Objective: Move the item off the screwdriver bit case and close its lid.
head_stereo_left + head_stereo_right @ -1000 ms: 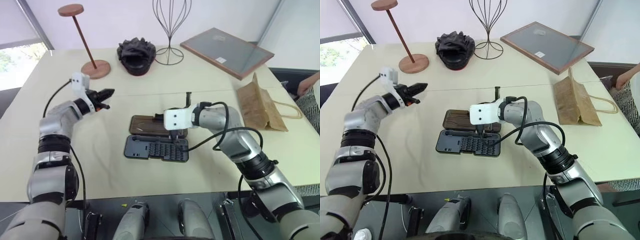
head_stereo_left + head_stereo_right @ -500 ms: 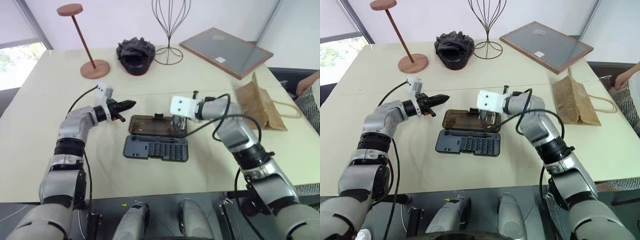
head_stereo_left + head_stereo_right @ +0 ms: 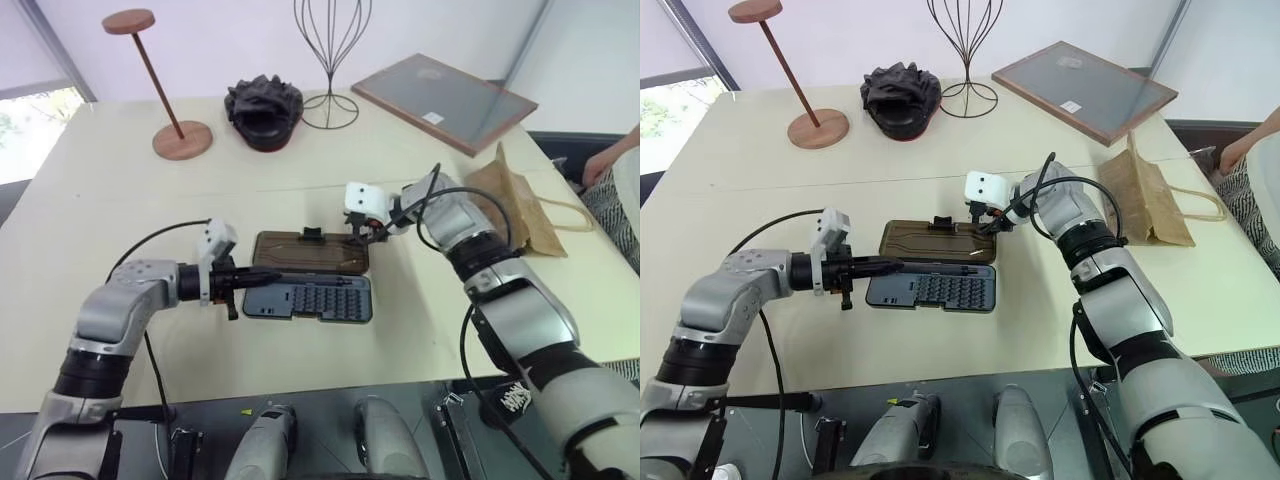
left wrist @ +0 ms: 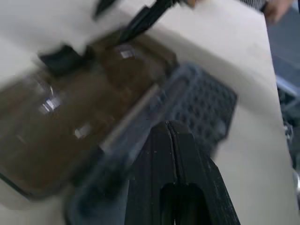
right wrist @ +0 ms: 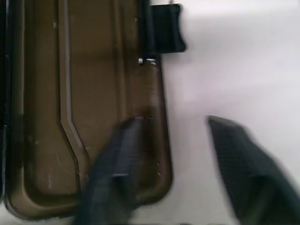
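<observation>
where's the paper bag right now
In the head views the paper bag lies on the table's right side, off the open bit case, just beyond the right arm and in front of the framed board.

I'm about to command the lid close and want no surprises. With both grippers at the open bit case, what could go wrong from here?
The lid lies flat open on the table. The right gripper, open, straddles the lid's far corner, so its fingers may slide off the thin edge rather than lift it.

The left gripper, shut, points at the tray's near-left end; it may get pinched under the swinging lid or push the case sideways.
</observation>
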